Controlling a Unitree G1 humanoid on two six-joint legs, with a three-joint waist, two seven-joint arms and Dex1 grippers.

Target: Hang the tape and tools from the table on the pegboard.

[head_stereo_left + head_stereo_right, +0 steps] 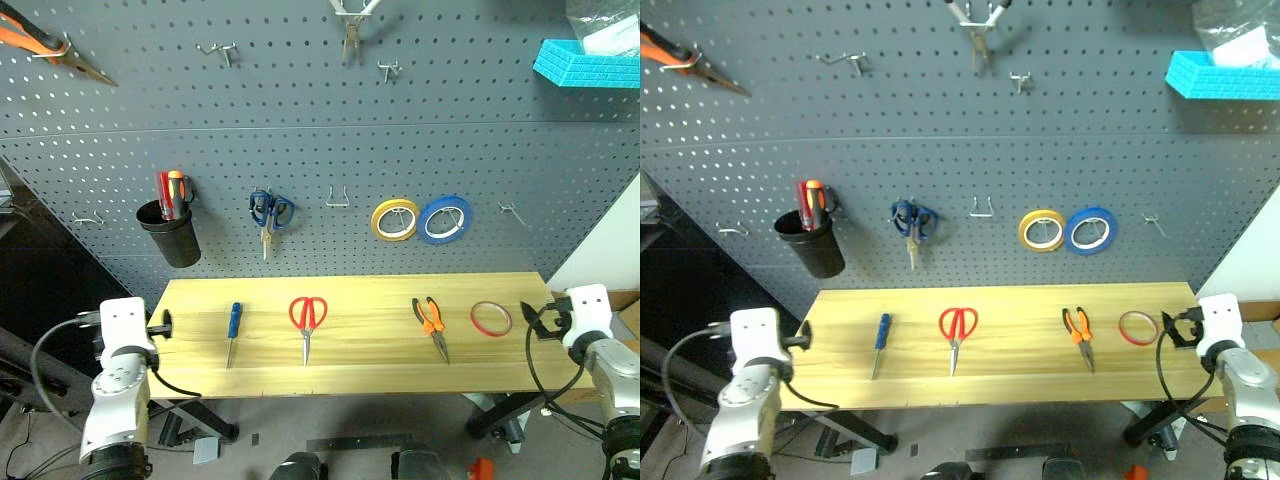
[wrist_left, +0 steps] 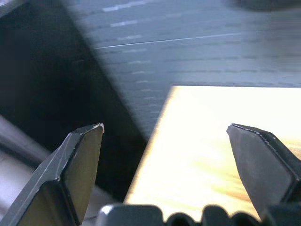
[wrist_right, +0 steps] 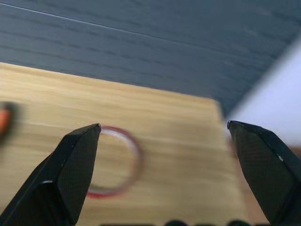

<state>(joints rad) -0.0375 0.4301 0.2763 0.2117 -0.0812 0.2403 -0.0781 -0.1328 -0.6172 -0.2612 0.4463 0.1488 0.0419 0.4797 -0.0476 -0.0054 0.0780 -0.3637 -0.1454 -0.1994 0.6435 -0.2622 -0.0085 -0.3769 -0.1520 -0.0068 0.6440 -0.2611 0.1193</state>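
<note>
Flanking the table's (image 1: 350, 385) two short ends, both claws (image 1: 163, 323) (image 1: 532, 318) hang released, grasping nothing.

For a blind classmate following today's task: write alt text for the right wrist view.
Two open black fingers frame a thin red tape ring lying flat on the light wooden table, near its end. The dark grey pegboard rises behind.

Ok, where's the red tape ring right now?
The red tape ring lies flat on the table near its right end, just right of the pliers and a little ahead-left of the open right gripper.
</note>
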